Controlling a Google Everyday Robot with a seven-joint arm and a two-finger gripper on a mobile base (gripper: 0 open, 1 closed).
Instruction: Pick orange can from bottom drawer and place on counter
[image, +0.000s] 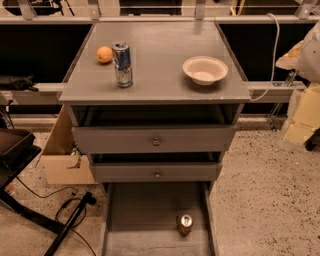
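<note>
Frankly, my gripper is at the frame's right edge (open), and the orange can, upright in the bottom drawer, is lower and to the left of it.

Bottom drawer pulled out, open from above; orange can alone near right wall. Counter middle free between blue can, orange fruit left, bowl right. Gripper at right edge of view.

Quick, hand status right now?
Hand: at the frame's right edge, apart from the small brownish-orange can in the long grey bottom drawer; open.
</note>
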